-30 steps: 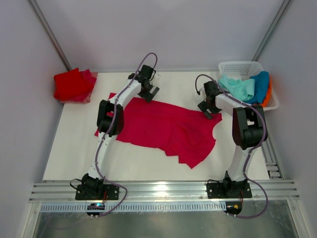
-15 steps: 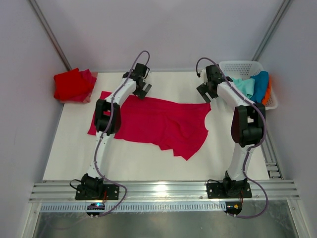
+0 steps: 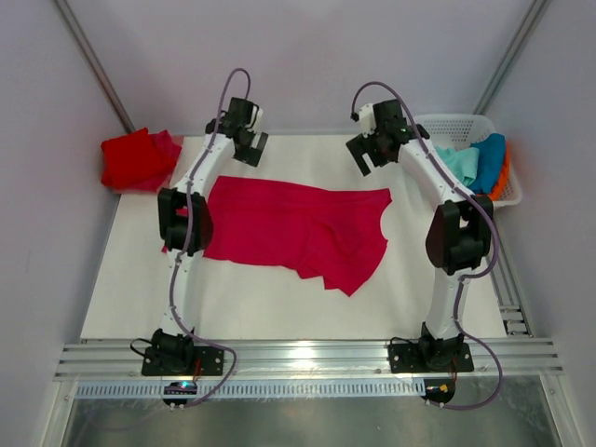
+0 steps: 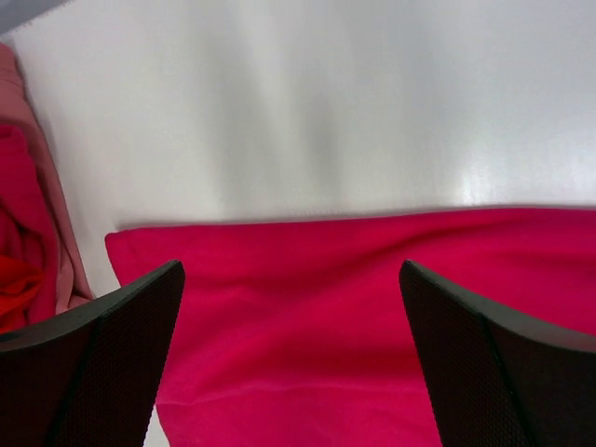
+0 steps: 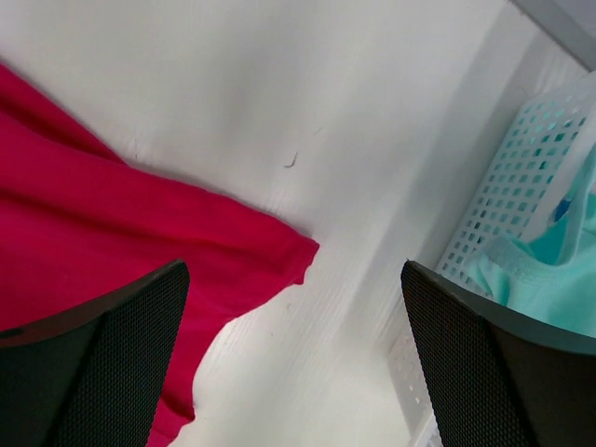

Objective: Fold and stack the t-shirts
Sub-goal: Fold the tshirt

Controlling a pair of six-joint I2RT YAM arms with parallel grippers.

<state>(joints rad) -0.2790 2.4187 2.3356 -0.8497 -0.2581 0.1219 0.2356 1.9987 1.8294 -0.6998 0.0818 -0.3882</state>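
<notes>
While the left claw point(image 3: 249, 147) and right claw point(image 3: 367, 156) gape empty, the soft crimson t-shirt point(image 3: 289, 228) lies rumpled.

crimson-pink t-shirt point(image 3: 279, 223), red t-shirt point(image 3: 135, 158), mint-green t-shirt point(image 3: 458, 166), white lattice basket point(image 3: 452, 121)

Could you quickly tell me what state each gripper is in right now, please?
Left gripper: jaws open, holding nothing, above the far edge of the crimson t-shirt.
Right gripper: jaws open, holding nothing.
</notes>
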